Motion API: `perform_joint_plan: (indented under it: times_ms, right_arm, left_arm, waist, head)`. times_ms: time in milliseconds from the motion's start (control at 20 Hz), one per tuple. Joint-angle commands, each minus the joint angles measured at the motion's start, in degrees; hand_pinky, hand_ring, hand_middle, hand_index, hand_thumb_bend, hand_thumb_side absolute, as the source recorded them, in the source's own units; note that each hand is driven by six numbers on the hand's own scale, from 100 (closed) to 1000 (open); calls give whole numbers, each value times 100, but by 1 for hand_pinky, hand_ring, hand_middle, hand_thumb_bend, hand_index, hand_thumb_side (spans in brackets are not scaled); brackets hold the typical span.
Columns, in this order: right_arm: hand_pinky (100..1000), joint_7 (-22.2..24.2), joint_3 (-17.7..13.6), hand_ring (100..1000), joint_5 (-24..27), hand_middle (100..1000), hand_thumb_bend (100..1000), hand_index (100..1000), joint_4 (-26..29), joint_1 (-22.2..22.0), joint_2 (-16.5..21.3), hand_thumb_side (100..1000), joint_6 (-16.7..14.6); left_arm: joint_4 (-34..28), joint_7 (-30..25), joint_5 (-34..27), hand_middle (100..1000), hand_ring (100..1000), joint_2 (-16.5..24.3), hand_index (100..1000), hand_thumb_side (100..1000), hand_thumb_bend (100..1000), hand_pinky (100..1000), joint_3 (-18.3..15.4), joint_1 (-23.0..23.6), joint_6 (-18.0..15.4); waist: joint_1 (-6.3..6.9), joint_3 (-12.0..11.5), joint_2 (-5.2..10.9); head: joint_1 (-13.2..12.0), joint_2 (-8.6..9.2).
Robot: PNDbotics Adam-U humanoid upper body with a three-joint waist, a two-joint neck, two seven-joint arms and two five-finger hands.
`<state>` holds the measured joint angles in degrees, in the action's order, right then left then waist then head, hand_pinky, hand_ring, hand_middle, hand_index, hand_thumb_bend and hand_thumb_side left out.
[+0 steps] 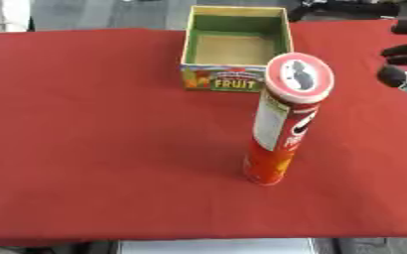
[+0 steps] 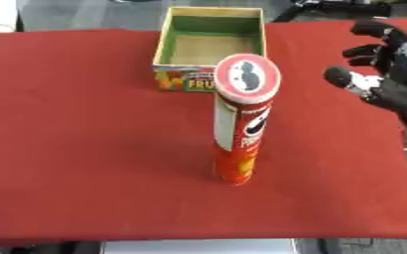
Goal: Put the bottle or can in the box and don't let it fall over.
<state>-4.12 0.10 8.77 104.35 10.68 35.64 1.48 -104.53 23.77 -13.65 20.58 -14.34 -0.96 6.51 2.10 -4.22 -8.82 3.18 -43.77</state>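
Note:
A tall red crisp can (image 1: 281, 124) with a white-rimmed lid stands upright on the red tablecloth, near the middle. Behind it sits an open box (image 1: 235, 47) with green inner walls, a bare cardboard floor and "FRUIT" printed on its front; nothing lies inside. My right hand (image 2: 379, 67) hovers at the right edge, level with the can's top and well apart from it, fingers spread and relaxed, holding nothing. My left hand shows in neither view.
The red cloth (image 1: 94, 129) covers the whole table, with wide free room left of the can. The table's front edge (image 1: 198, 237) runs along the bottom. Dark equipment (image 2: 337, 6) lies beyond the far right corner.

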Motion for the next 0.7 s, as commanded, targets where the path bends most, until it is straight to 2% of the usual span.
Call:
perform_joint_plan:
  times_ms: [50, 700]
  right_arm:
    - [739, 113, 7, 717, 107, 843, 1000, 856, 13, -5, 210, 541, -108]
    - [740, 664, 352, 724, 319, 851, 1000, 860, -113, -102, 219, 541, -347]
  left_arm:
    - [-56, -15, 17, 747, 807, 146, 785, 756, 455, 715, -47, -8, -7]
    - [-51, -34, 11, 748, 808, 134, 785, 757, 454, 715, -28, -10, -2]
  waist:
    - [5, 11, 77]
    - [11, -17, 62]
  head:
    - [-11, 22]
    - [0, -12]
